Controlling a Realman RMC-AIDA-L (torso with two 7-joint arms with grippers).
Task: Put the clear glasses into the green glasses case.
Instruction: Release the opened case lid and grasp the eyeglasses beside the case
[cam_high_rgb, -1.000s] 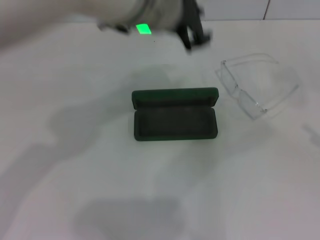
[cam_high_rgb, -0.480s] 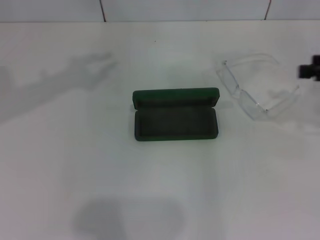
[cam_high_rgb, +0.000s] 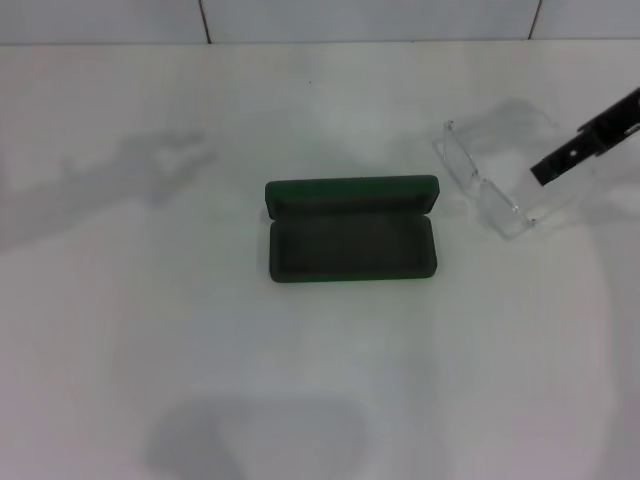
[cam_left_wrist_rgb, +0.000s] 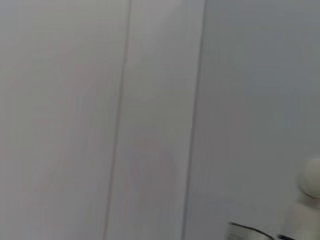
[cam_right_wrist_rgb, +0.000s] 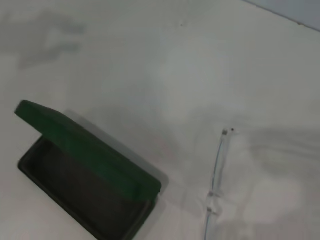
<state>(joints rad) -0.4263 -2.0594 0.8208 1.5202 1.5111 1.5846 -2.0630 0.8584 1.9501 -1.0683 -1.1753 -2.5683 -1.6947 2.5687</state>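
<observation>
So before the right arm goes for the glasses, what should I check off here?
1. Green glasses case lid open: ok.
2. Case interior free of objects: ok.
3. Clear glasses lying on the table, apart from the case: ok.
4. Right pincer over the glasses: ok, a dark tip shows above the frame.
5. Right pincer open for the grasp: cannot tell.
6. Left pincer out of the way: ok, absent from the head view.
</observation>
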